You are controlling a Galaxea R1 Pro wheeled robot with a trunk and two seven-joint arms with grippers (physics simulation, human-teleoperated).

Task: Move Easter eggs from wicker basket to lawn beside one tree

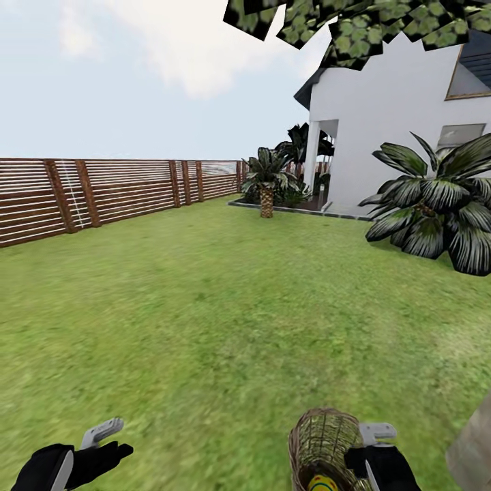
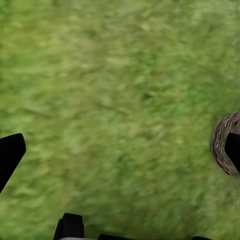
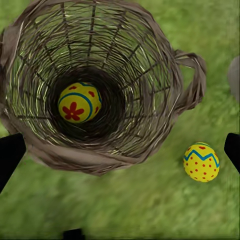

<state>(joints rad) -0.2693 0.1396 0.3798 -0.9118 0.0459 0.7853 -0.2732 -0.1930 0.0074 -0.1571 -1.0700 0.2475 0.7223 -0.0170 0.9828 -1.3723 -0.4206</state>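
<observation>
just one easter egg (image 3: 79, 102) in the wicker basket (image 3: 165, 75), another (image 3: 201, 162) on the lawn (image 3: 125, 205), both grippers released

Brown wicker, yellow eggs, green grass

The wicker basket (image 3: 95, 85) is brown open weave; both Easter eggs (image 3: 79, 102) (image 3: 201, 162) are yellow with red marks and blue-green bands; the lawn (image 1: 204, 307) is mottled green.

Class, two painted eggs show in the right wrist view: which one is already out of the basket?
The dotted egg on the lawn beside the basket; the flower-painted egg sits inside.
</observation>
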